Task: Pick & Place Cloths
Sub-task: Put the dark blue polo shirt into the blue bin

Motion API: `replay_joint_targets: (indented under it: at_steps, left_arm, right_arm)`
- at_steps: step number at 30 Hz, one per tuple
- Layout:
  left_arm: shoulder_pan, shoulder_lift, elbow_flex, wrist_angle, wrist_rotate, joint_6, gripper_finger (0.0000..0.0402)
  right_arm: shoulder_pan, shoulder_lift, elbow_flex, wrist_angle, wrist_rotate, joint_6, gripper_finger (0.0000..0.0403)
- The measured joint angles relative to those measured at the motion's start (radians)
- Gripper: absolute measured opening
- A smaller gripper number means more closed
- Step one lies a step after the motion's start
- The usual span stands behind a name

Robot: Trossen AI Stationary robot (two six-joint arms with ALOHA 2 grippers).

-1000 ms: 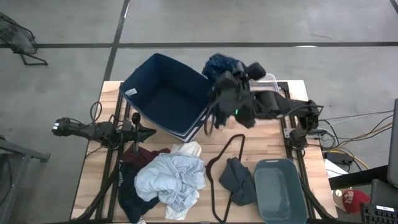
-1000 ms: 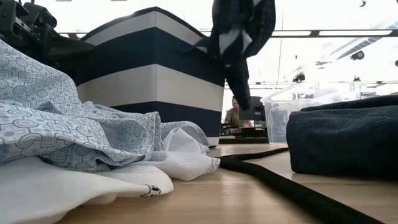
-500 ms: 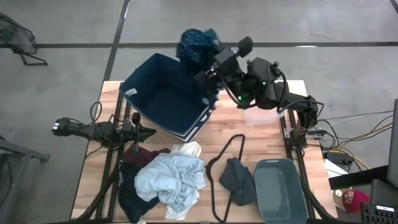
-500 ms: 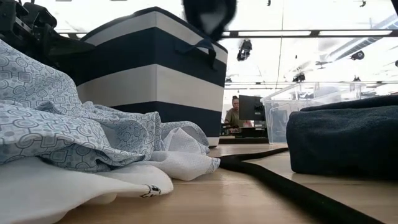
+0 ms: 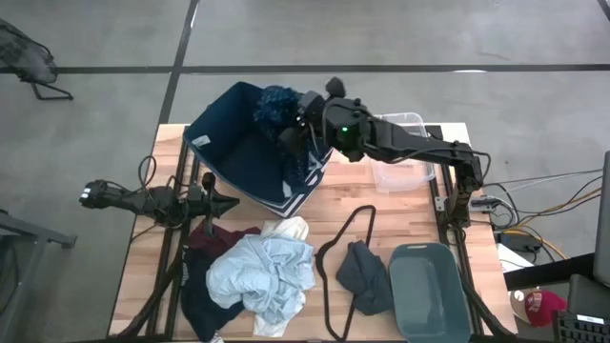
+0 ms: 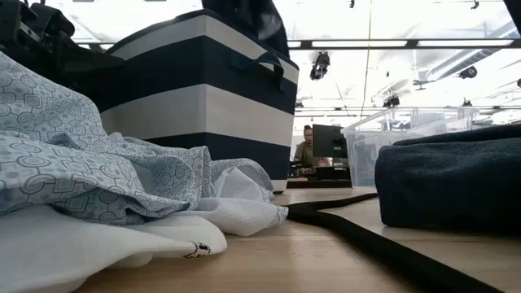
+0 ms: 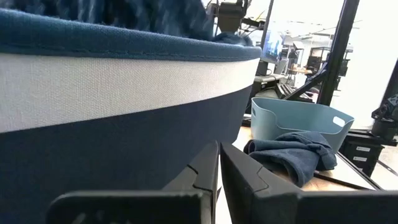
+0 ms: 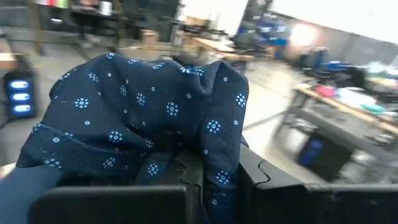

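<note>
Right hand [image 5: 303,119]: fingers clamped on one navy patterned piece [image 5: 275,103], held above the open navy bin [image 5: 229,152] at the desk's far edge; in the right wrist view the dotted fabric [image 8: 143,118] bunches over the closed fingers. Left hand [image 5: 224,202]: parked near the desk's left edge beside the bin, fingers together, holding nothing. Progress, judged: the navy piece is over the bin but not yet released; the bin's visible interior shows no other garment, so this looks like the first placement, with most of the work left. Count of cloths on the desk [image 5: 400,219]: one pale blue shirt [image 5: 262,272] toward the near-left corner, one white piece [image 5: 288,230] touching its far side, one maroon piece [image 5: 221,235] and one black piece [image 5: 198,295] partly under the shirt, one dark grey piece [image 5: 364,274] just beside the teal tub [image 5: 431,291]. Also present: one black hanger [image 5: 334,257], one clear plastic box [image 5: 400,167] near the far-right edge.
</note>
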Motion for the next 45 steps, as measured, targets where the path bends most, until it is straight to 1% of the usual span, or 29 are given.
replay_joint_targets:
  at_steps: [3, 9, 13, 15, 19, 22, 26, 30, 33, 36, 41, 45]
  left_arm:
    - [0.0, 0.0, 0.0, 0.0, 0.0, 0.0, 0.0023]
    - [-0.001, 0.0, 0.0, 0.0, 0.0, 0.0, 0.0023]
    - [-0.001, 0.0, 0.0, 0.0, 0.0, 0.0, 0.0023]
    - [-0.001, 0.0, 0.0, 0.0, 0.0, 0.0, 0.0023]
    - [-0.001, 0.0, 0.0, 0.0, 0.0, 0.0, 0.0023]
    - [0.0, 0.0, 0.0, 0.0, 0.0, 0.0, 0.0023]
    - [0.0, 0.0, 0.0, 0.0, 0.0, 0.0, 0.0023]
    - [0.0, 0.0, 0.0, 0.0, 0.0, 0.0, 0.0023]
    - [0.0, 0.0, 0.0, 0.0, 0.0, 0.0, 0.0023]
    - [0.0, 0.0, 0.0, 0.0, 0.0, 0.0, 0.0023]
    - [0.0, 0.0, 0.0, 0.0, 0.0, 0.0, 0.0023]
    - [0.0, 0.0, 0.0, 0.0, 0.0, 0.0, 0.0023]
  right_arm:
    - [-0.031, 0.0, -0.085, 0.043, -0.104, 0.036, 0.0027]
    - [-0.107, 0.0, -0.224, 0.041, -0.306, 0.179, 0.0047]
    - [-0.133, 0.0, -0.3, 0.021, -0.389, 0.259, 0.007]
    - [-0.143, 0.0, -0.319, -0.014, -0.402, 0.292, 0.0088]
    - [-0.157, 0.0, -0.325, -0.084, -0.447, 0.351, 0.0139]
    - [-0.157, -0.001, -0.315, -0.117, -0.513, 0.356, 0.0186]
    - [-0.147, -0.001, -0.242, -0.198, -0.536, 0.349, 0.0237]
    - [-0.125, -0.003, -0.143, -0.357, -0.573, 0.293, 0.0268]
    - [-0.076, -0.005, -0.116, -0.419, -0.602, 0.23, 0.0277]
    - [-0.014, -0.003, -0.118, -0.422, -0.614, 0.192, 0.0276]
    - [0.09, -0.003, -0.167, -0.414, -0.598, 0.117, 0.0254]
    - [0.138, -0.002, -0.206, -0.382, -0.558, 0.063, 0.023]
